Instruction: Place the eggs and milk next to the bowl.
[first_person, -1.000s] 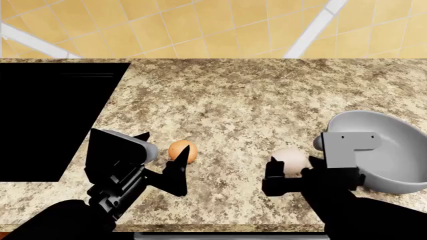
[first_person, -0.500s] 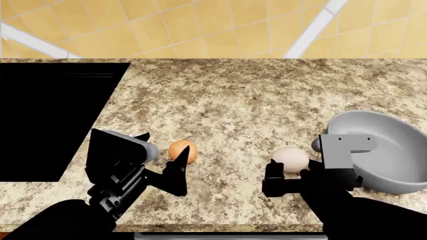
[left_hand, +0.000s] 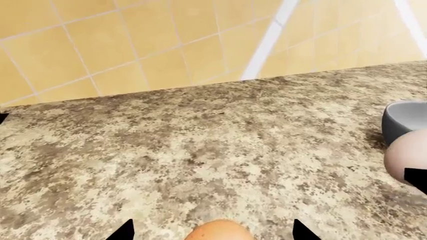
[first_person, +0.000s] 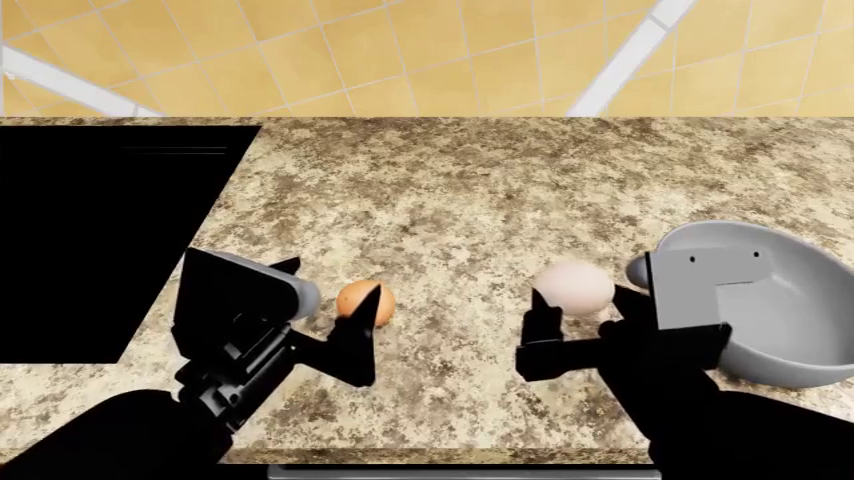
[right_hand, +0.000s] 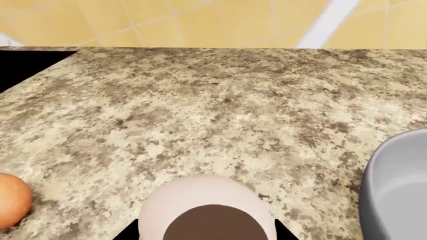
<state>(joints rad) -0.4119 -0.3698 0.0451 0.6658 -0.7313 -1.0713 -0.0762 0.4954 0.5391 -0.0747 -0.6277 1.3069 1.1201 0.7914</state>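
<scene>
The orange-brown egg (first_person: 363, 300) lies on the speckled counter between the fingers of my left gripper (first_person: 327, 296), which stands open with a gap on each side of the egg (left_hand: 220, 232). My right gripper (first_person: 583, 310) is shut on the pale egg (first_person: 574, 286) and holds it just off the counter, left of the grey bowl (first_person: 787, 300). In the right wrist view the pale egg (right_hand: 207, 205) fills the space between the fingertips, with the bowl (right_hand: 397, 190) close beside it. The milk is out of view.
A black rectangular opening (first_person: 107, 240) cuts into the counter at the left. A yellow tiled wall (first_person: 400, 50) backs the counter. The counter's front edge (first_person: 441, 462) runs just under both arms.
My right gripper has lifted the pale egg off the counter, and it now sits higher in the head view. The left gripper has moved up slightly in that view, and the orange-brown egg has not moved.
</scene>
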